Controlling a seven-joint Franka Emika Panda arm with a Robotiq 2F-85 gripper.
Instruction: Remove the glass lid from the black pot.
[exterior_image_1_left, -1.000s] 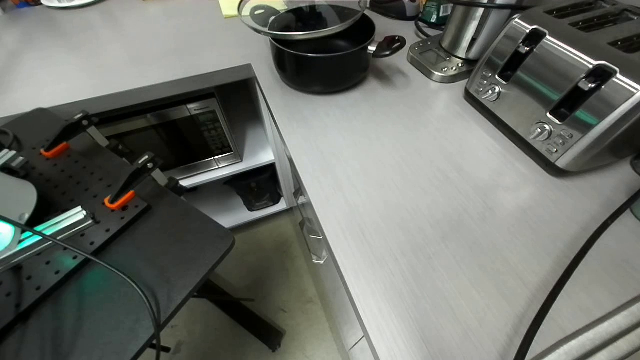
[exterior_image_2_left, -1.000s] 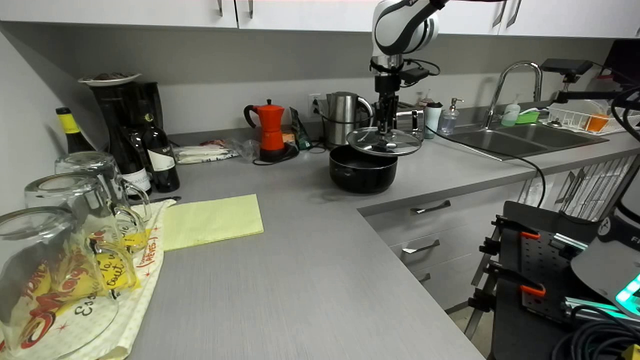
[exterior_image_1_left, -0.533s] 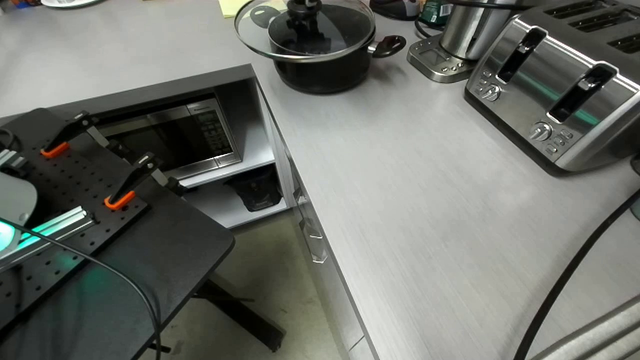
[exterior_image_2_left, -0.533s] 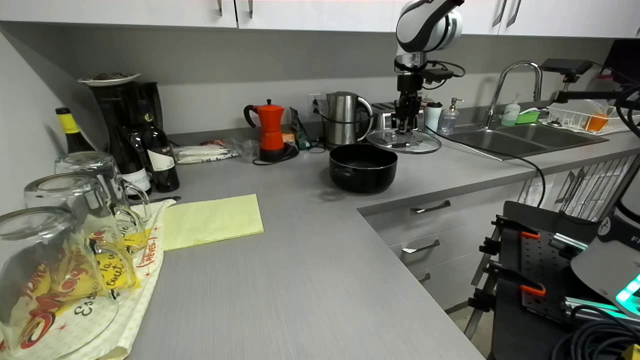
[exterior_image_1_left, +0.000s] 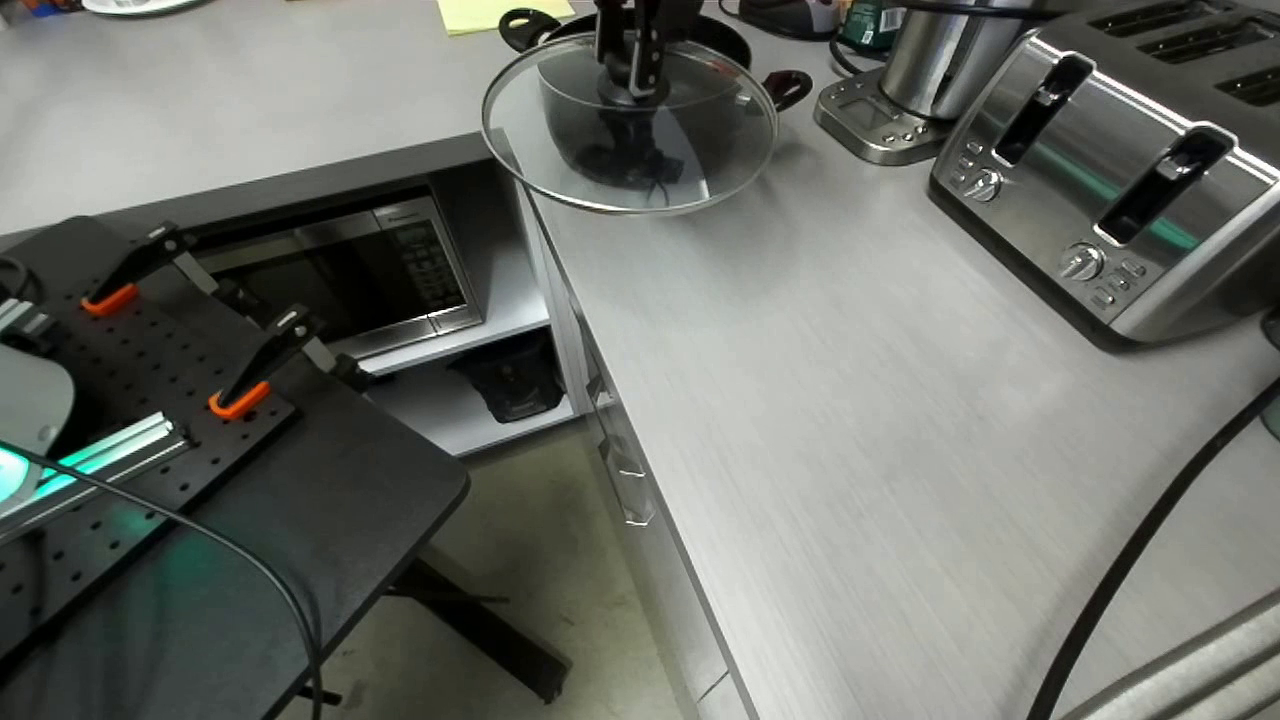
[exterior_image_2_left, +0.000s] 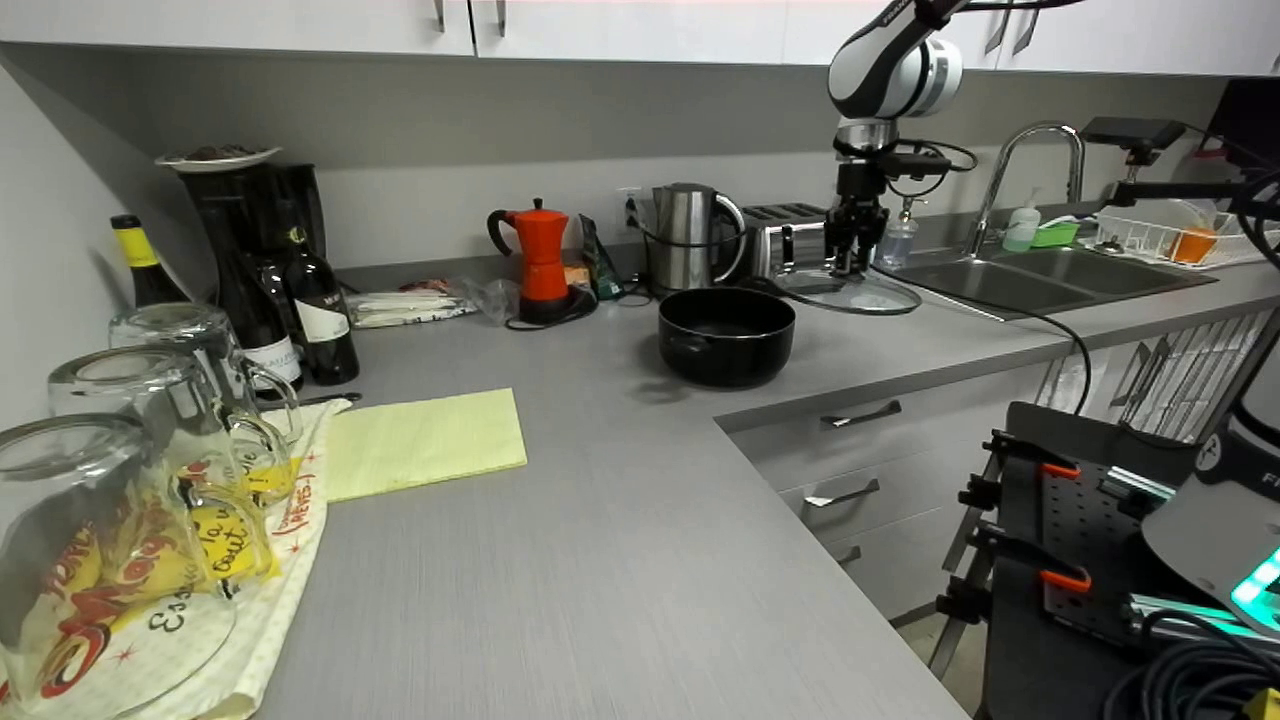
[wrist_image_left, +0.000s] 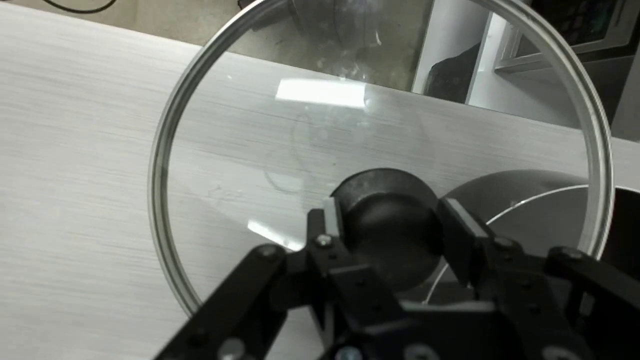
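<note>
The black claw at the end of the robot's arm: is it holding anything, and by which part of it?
Yes, the glass lid, by the black knob at its centre; the gripper pinches it from two opposite sides.

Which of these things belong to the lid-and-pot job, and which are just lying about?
Part of the job:
glass lid, held by its black knob
black pot
claw, gripping that knob

Just around it:
silver toaster
steel kettle
red coffee pot
wine bottles
glass mugs
yellow sheet
</note>
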